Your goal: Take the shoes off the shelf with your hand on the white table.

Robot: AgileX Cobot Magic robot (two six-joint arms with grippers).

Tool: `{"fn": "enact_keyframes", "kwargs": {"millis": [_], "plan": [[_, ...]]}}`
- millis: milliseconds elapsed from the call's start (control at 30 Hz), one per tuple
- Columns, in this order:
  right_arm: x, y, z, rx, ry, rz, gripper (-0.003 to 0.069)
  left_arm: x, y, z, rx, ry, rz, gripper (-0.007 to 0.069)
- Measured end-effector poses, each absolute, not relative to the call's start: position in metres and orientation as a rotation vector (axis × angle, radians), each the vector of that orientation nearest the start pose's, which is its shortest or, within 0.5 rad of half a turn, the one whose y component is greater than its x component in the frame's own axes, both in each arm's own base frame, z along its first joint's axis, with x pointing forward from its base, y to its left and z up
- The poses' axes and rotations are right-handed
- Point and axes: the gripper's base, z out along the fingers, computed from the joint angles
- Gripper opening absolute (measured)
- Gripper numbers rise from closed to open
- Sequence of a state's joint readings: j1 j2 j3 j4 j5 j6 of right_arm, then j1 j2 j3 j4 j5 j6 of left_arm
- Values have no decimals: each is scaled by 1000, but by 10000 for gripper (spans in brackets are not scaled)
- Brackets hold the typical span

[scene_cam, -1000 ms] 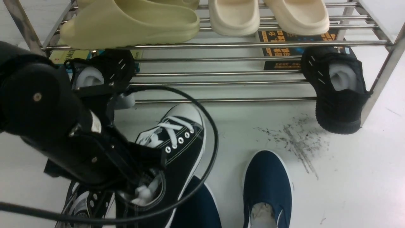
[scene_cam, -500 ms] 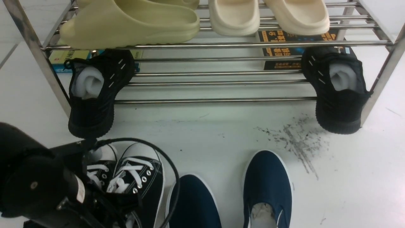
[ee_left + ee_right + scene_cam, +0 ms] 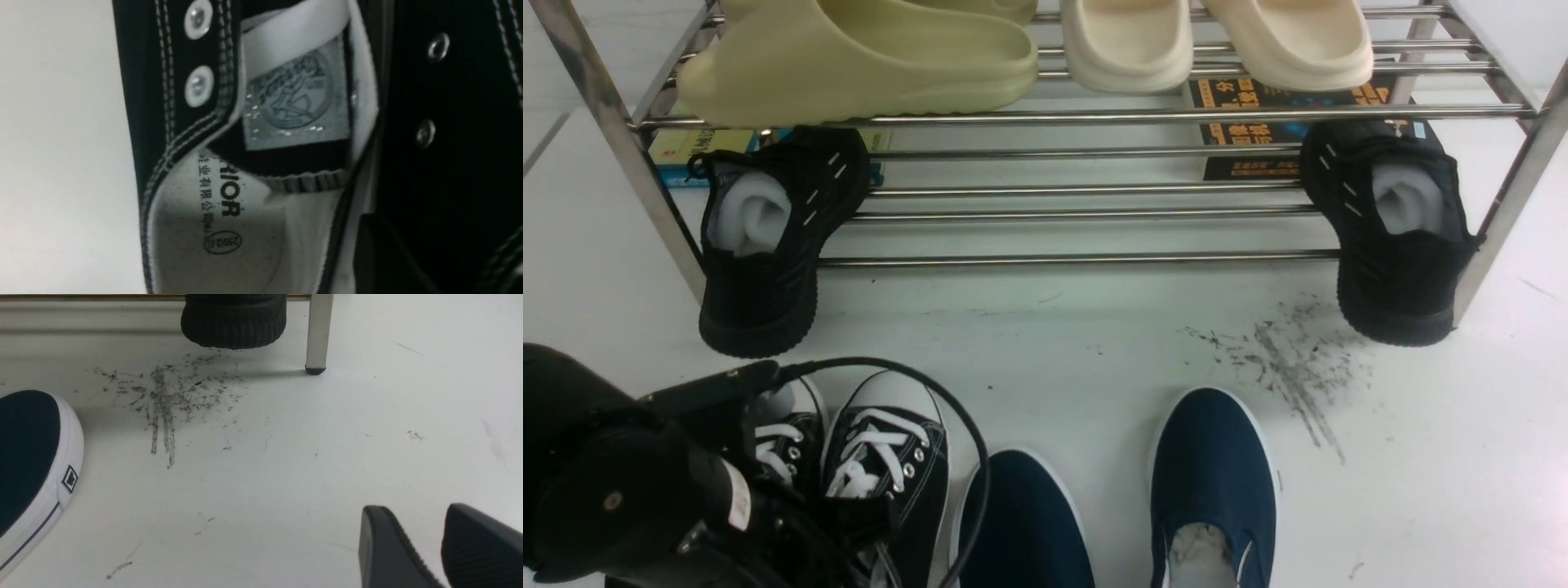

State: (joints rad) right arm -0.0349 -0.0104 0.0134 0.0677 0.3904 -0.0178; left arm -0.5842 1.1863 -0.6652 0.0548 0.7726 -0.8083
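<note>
The two black canvas sneakers stand side by side on the white table [image 3: 1111,343] at the front left, toes toward the shelf [image 3: 1078,260]: one [image 3: 890,441] to the right, the other [image 3: 784,433] partly under my left arm. My left gripper [image 3: 849,523] is down on the right one, opening at its side wall. The left wrist view shows the left sneaker's insole and tongue label [image 3: 294,94], with one dark finger [image 3: 369,253] against the right one's wall. My right gripper [image 3: 425,539] hovers low over bare table, open by a narrow gap and empty.
Two black knit sneakers [image 3: 764,245] [image 3: 1396,237] hang off the shelf's lower tier. Slides [image 3: 866,57] [image 3: 1217,41] sit on the upper tier. Two navy slip-ons [image 3: 1025,531] [image 3: 1213,482] lie at the front middle. Grey scuff marks [image 3: 1290,359] lie right of centre. A shelf leg [image 3: 318,335] stands ahead of the right gripper.
My left gripper carried the canvas sneaker from mid-air in front of the shelf down and left, setting it beside its mate. Since half a second ago it has shifted only slightly.
</note>
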Motion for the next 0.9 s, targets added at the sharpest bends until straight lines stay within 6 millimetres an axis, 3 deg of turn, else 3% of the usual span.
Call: {"fn": "enact_keyframes", "kwargs": {"millis": [267, 467, 633, 667, 700, 767, 900], "plan": [[52, 1, 174, 57, 1875, 31, 237, 179, -110, 262, -242, 2750, -274, 464], [52, 1, 174, 57, 1875, 31, 237, 188, -108, 293, -202, 2690, -188, 480], [52, 1, 174, 57, 1875, 31, 237, 192, -101, 320, -166, 2653, -78, 349], [52, 1, 174, 57, 1875, 31, 237, 192, -97, 328, -143, 2640, -21, 259], [52, 1, 174, 57, 1875, 31, 237, 191, -96, 329, -143, 2644, -9, 234], [52, 1, 174, 57, 1875, 31, 237, 184, -87, 335, -122, 2645, 67, 68], [52, 1, 174, 57, 1875, 31, 237, 169, -75, 347, -107, 2609, 60, 5]]}}
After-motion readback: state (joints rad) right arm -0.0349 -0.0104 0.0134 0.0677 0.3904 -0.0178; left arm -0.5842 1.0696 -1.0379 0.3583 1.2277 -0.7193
